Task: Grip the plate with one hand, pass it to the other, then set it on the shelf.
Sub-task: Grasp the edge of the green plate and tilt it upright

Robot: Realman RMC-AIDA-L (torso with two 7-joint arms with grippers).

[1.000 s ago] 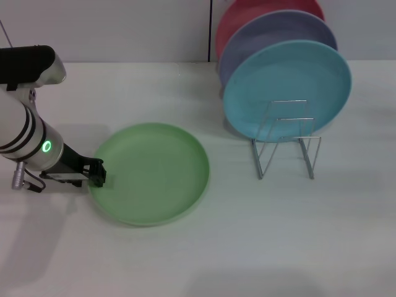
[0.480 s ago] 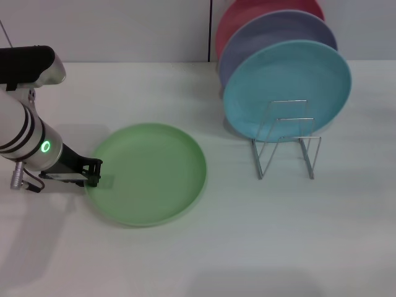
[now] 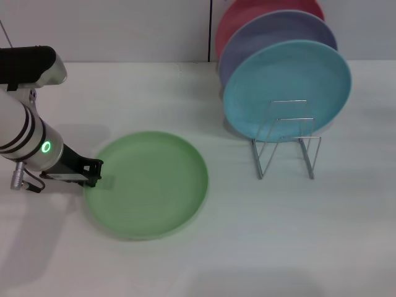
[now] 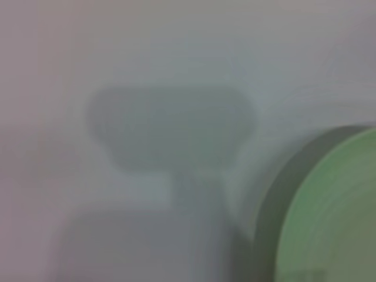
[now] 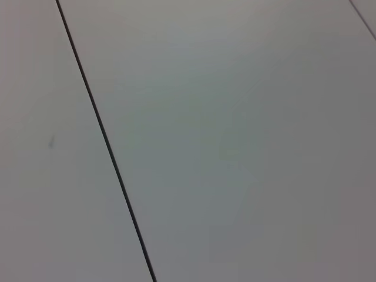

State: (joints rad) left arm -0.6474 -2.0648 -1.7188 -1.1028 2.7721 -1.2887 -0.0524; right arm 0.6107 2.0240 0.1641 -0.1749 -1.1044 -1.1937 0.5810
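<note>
The light-green plate is in the head view at the left-middle of the white table, its far side raised slightly off the surface. My left gripper, on the wrist with the green light, is shut on the plate's left rim. The left wrist view shows only a blurred edge of the plate and shadows on the table. The silver wire shelf stands to the right of the plate, well apart from it. My right gripper is out of view; its wrist view shows only a pale surface with a dark seam.
A light-blue plate leans upright in the shelf, with a lavender plate and a red plate behind it. Bare white table lies in front of the shelf and the green plate.
The left gripper's fingers closed onto the plate's left rim. The plate has since shifted toward me and looks larger. The arm itself barely moved.
</note>
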